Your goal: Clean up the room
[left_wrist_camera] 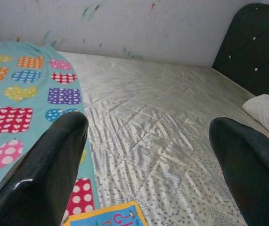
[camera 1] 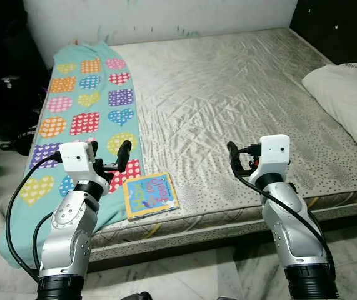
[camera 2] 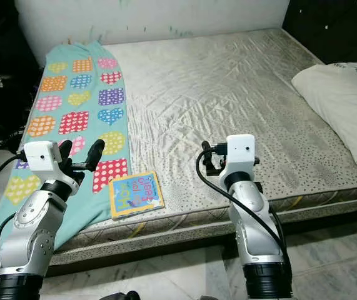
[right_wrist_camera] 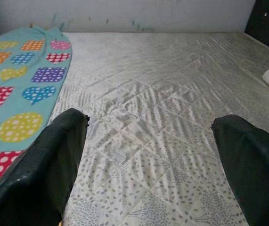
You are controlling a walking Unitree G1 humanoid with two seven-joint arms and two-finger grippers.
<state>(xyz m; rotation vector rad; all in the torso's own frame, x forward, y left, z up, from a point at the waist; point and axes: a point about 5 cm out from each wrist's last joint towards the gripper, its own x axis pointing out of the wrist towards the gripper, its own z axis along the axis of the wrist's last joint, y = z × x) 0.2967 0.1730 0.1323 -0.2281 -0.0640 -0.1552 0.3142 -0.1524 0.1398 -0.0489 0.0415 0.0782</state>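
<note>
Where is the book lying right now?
The book lies flat near the front edge of the bed, left of centre in the head views, beside the heart-patterned blanket and just ahead of the left gripper.

1. The bed [camera 1: 228,94] lies crosswise before me, with a wall behind its far edge.
2. A blanket [camera 1: 84,119] covers the mattress's left end and hangs over the near edge.
3. A book [camera 1: 150,194] lies flat by the near edge, just right of the blanket, touching it.
4. The pillow [camera 1: 350,94] rests at the far right end.
5. My left gripper [camera 1: 112,164] hovers above the blanket, left of the book; my right gripper [camera 1: 237,164] hovers over bare mattress, right of the book.
</note>
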